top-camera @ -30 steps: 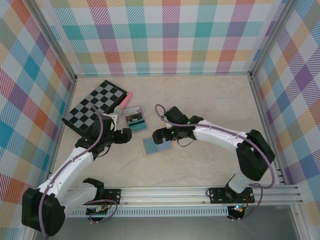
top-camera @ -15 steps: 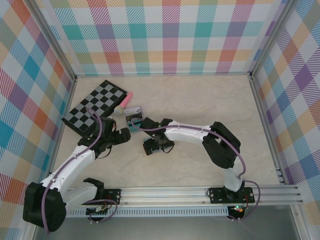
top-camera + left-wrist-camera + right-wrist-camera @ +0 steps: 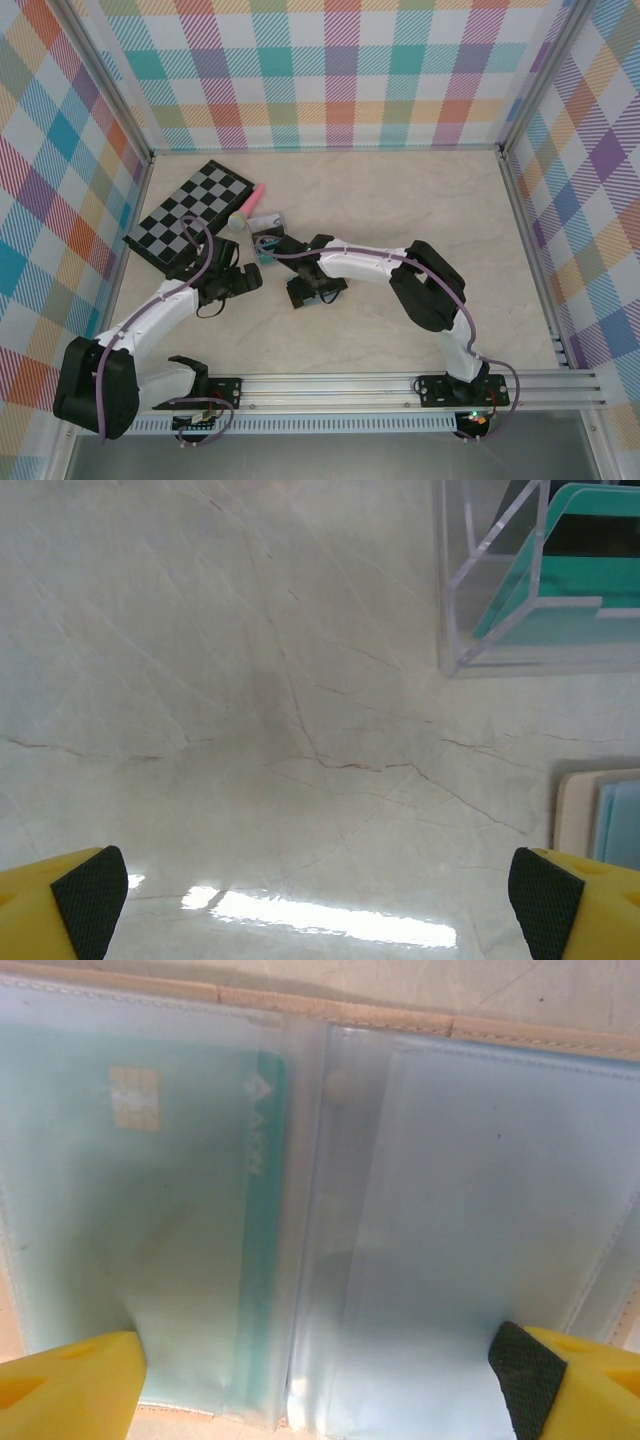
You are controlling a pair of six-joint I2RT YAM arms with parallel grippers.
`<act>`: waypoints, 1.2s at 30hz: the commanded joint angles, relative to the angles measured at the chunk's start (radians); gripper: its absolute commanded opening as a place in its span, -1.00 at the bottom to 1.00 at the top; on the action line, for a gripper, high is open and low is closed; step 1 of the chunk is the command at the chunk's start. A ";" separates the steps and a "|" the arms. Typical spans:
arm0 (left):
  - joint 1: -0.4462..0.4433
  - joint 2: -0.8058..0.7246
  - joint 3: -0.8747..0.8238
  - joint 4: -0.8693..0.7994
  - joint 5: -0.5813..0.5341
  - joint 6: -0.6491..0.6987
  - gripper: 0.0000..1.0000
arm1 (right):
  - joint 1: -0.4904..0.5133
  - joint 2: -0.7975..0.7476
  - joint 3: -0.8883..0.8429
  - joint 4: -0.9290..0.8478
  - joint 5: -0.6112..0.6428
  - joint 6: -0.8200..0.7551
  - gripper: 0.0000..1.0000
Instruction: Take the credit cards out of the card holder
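Rail (image 3: 340,385) runs along the near edge of the table (image 3: 440,210), and both arms reach from it toward the left half of the table. The left gripper (image 3: 240,280) hangs low over bare marbled surface, its jaws spread wide with nothing between the black pads (image 3: 90,895). Just to its right lies the card holder (image 3: 598,815), showing a tan rim and a light-blue inner panel. The right gripper (image 3: 303,293) sits directly above that holder, also spread wide and gripping nothing. Its yellow fingers (image 3: 70,1380) straddle both opened clear sleeves; whether they touch the plastic cannot be told. The card holder (image 3: 420,1190) lies unfolded and flat, and a teal credit card (image 3: 170,1180) with a gold chip is inside the left sleeve. Just beyond the grippers stands a clear plastic case (image 3: 520,590) holding a teal-and-dark item. A small pale round object (image 3: 237,222) lies just to the left of it. Farther back near the table's left edge rests a chessboard (image 3: 190,215), with a pink object (image 3: 255,192) beside its right corner.
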 commanded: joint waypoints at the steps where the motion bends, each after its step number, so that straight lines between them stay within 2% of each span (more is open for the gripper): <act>1: 0.015 0.016 0.036 -0.005 0.049 -0.033 0.98 | -0.013 0.024 -0.030 -0.015 0.011 0.021 0.74; 7: 0.015 0.035 0.017 0.070 0.181 -0.087 0.85 | -0.039 -0.001 -0.100 0.047 -0.038 0.022 0.55; 11: 0.015 0.045 0.002 0.132 0.298 -0.121 0.68 | -0.050 -0.008 -0.126 0.073 -0.062 0.023 0.48; 20: -0.007 0.065 -0.073 0.377 0.498 -0.256 0.04 | -0.065 -0.020 -0.158 0.103 -0.077 0.031 0.40; 24: -0.047 0.095 -0.086 0.447 0.498 -0.320 -0.21 | -0.067 -0.024 -0.168 0.106 -0.070 0.048 0.28; 27: -0.101 0.118 -0.086 0.498 0.464 -0.371 -0.32 | -0.069 -0.029 -0.177 0.115 -0.064 0.063 0.26; 30: -0.160 0.164 -0.059 0.492 0.400 -0.379 -0.39 | -0.071 -0.039 -0.187 0.122 -0.058 0.075 0.24; 36: -0.212 0.296 -0.024 0.495 0.377 -0.376 -0.60 | -0.074 -0.054 -0.200 0.125 -0.037 0.099 0.22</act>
